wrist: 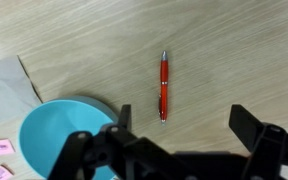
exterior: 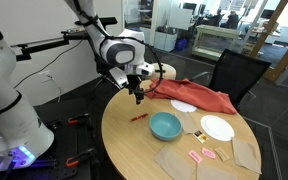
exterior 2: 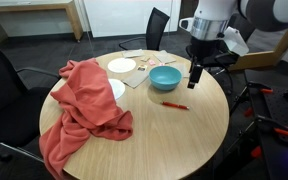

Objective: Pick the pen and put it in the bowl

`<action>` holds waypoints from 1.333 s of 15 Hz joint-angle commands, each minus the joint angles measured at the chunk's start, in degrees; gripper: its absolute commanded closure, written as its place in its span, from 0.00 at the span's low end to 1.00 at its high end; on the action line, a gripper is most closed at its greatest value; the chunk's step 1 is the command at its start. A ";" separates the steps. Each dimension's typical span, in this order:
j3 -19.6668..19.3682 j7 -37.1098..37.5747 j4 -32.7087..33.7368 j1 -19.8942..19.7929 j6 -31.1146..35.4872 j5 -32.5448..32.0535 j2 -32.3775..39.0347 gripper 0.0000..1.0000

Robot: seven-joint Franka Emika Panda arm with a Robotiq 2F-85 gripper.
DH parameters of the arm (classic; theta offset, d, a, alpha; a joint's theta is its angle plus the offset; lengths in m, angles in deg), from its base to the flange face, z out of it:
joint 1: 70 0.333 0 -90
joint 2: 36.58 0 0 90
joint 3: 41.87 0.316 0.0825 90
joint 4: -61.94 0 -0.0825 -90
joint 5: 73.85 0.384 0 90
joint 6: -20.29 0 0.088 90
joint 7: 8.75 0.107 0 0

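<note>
The red pen lies flat on the round wooden table. In the wrist view it is just right of the teal bowl, not touching it. The gripper hangs above the pen, fingers spread wide and holding nothing.

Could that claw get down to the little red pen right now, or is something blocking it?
Probably yes. The pen lies alone on bare tabletop, apart from the bowl, with nothing over it. The gripper hangs above the table close by, jaws open.
</note>
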State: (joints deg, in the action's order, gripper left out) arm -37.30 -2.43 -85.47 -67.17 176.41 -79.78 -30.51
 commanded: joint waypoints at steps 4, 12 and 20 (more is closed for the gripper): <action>-4.59 6.69 8.63 4.47 3.01 -7.68 12.56 0.00; -8.61 6.36 11.45 7.83 6.85 -7.12 19.88 0.00; -9.71 5.92 12.81 10.04 8.37 -6.25 23.99 0.00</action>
State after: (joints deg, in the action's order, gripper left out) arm -45.79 2.66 -73.65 -58.65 183.04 -86.48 -7.99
